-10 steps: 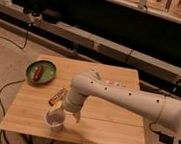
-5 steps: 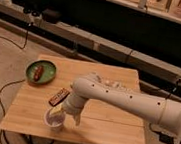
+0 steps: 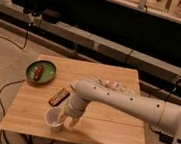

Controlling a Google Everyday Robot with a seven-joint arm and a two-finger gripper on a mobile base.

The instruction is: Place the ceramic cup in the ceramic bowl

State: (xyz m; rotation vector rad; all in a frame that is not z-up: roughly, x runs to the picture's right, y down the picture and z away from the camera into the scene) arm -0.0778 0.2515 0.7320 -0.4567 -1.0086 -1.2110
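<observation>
Item, nearest: ceramic cup (image 3: 53, 118), white, upright, near the front left edge of the wooden table (image 3: 111, 127), with the gripper (image 3: 68, 119) lowered against its right side and touching it; whether the gripper was closed on the cup or only beside it could not be told. Item, behind: flat dark bar (image 3: 59, 98), just left of the white arm (image 3: 125, 101). Item, farthest: ceramic bowl (image 3: 47, 78), green, at the far left corner, holding a brown object (image 3: 38, 71), well apart from the cup.
</observation>
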